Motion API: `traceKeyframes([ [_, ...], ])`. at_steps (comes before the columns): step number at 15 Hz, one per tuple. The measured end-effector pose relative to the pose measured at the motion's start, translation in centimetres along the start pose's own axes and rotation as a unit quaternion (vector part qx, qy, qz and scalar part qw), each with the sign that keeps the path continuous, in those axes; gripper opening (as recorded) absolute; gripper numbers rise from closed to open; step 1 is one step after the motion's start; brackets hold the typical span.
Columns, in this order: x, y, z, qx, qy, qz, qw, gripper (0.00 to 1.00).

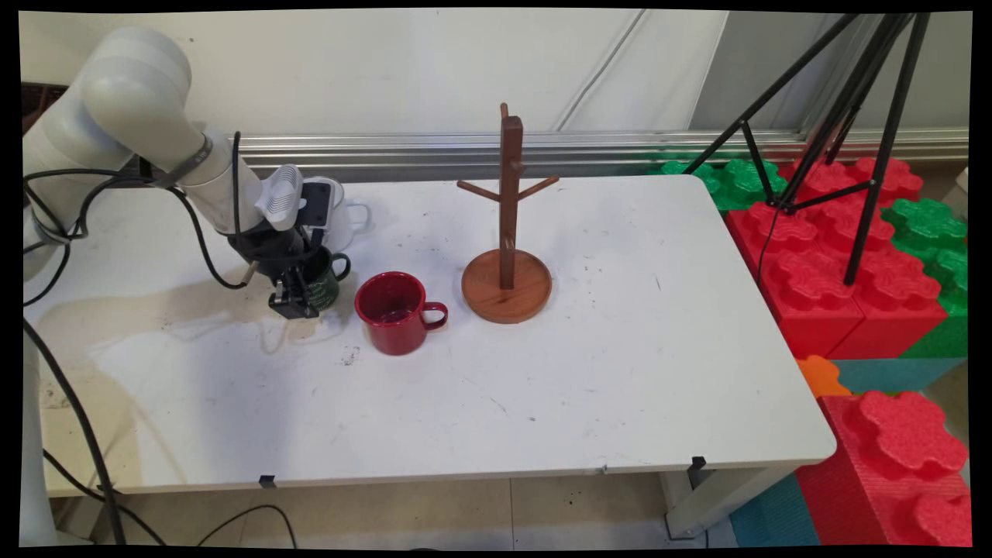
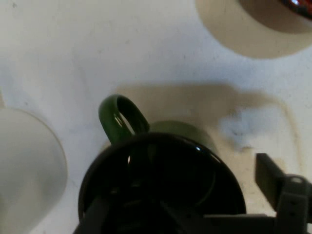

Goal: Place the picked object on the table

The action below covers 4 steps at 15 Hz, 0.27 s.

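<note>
End effector (image 1: 294, 298) straddles the dark green enamel mug's (image 1: 324, 280) rim, one finger inside, one outside; jaws fully open. Advise gripping squarely, clear of the glossy red mug (image 1: 394, 311).

No text, label or number can be read on anything in view.

A white arm (image 1: 136, 101) of rounded, tube-like links ends in a black pincer (image 1: 293, 298). Black cables (image 1: 77, 225) loop alongside it; a ribbed white housing (image 1: 280, 198) sits at the wrist.

Red mug (image 1: 394, 312), white mug (image 1: 343, 214) crowd green mug (image 1: 324, 280); right tabletop (image 1: 659, 349) free.
</note>
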Motion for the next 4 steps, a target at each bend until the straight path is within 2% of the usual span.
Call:
traceKeyframes([
  [4, 0.33, 0.15, -0.2, 0.006, 0.007, -0.002, 1.0, 1.0],
])
